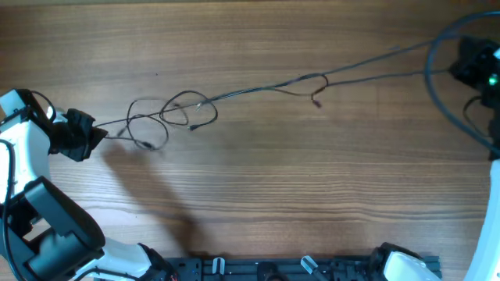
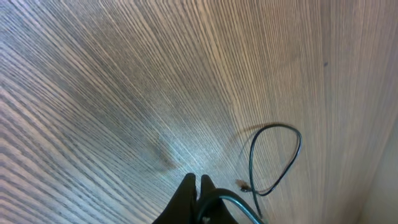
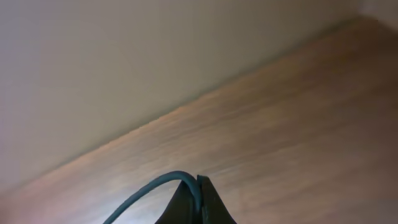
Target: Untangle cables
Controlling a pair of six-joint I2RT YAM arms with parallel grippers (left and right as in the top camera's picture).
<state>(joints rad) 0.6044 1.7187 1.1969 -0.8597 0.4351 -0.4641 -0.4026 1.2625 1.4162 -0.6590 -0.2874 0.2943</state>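
The left fingers (image 2: 185, 198) are clenched on a thin dark-green cord (image 2: 239, 202). Just past the grip it curls into a small loop (image 2: 300, 148) lying on the tabletop (image 2: 124, 93), with a small metallic plug (image 2: 242, 185) at the loop's foot.

From overhead, these fingers sit by the tabletop's left edge. The cables (image 1: 258, 90) leave them through a slack tangle of loops (image 1: 176, 109) left of centre. They then run as near-straight strands through a small knot (image 1: 316, 83) towards the far right corner. There the right fingers (image 3: 211, 206) are clenched on a cord too.

The cords look very light and limp, and likely to slide and snag. I would take hold of a free length beside the tangle, not of a plug. Their long axis runs left to right, slanting towards the far edge at its right end.
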